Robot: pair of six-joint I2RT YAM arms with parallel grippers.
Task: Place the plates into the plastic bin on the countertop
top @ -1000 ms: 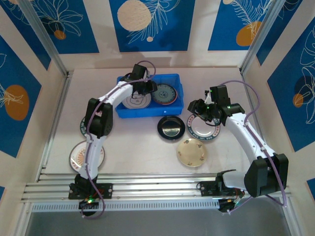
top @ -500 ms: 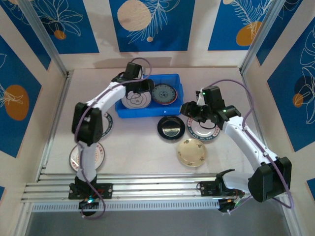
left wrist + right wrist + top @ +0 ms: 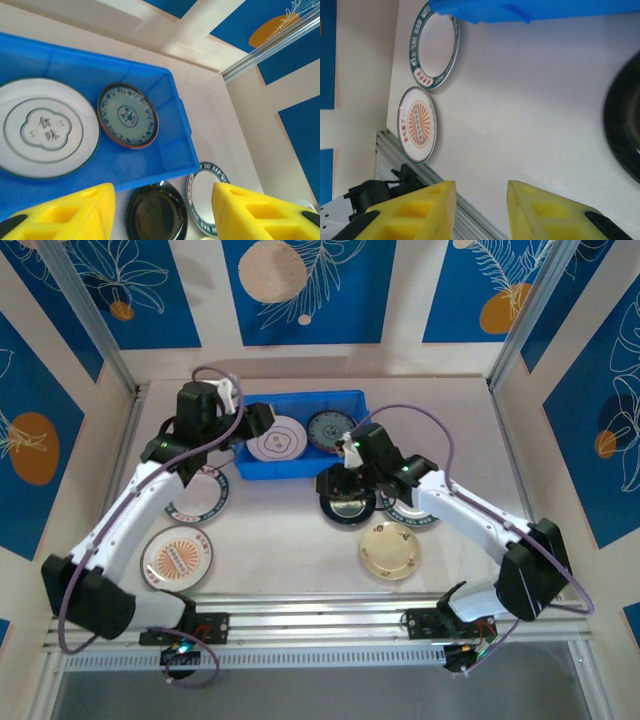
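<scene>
The blue plastic bin (image 3: 355, 410) (image 3: 172, 150) holds a white plate with a dark rim (image 3: 275, 443) (image 3: 47, 127) and a teal-patterned plate (image 3: 328, 428) (image 3: 127, 116). My left gripper (image 3: 250, 420) (image 3: 162, 215) hovers at the bin's left end, open and empty. On the countertop (image 3: 280, 540) lie a glossy black plate (image 3: 348, 504) (image 3: 156, 212) (image 3: 625, 130), a green-rimmed white plate (image 3: 412, 510) (image 3: 207, 192), a cream plate (image 3: 390, 548), another green-rimmed plate (image 3: 200, 498) (image 3: 434, 47) and an orange-design plate (image 3: 177, 555) (image 3: 417, 125). My right gripper (image 3: 332, 480) (image 3: 480, 210) is open at the black plate's left edge, holding nothing.
Metal rails (image 3: 300, 625) (image 3: 470, 225) run along the near edge, and slanted posts (image 3: 85, 315) stand at both sides. Patterned blue and cream walls close in the back and sides. My right arm (image 3: 460, 515) crosses over the green-rimmed plate on the right.
My left gripper has pulled back left from over the bin, opening wider, with the white plate left inside. My right gripper swung left from the green-rimmed plate to the black one, its jaws narrowing.
</scene>
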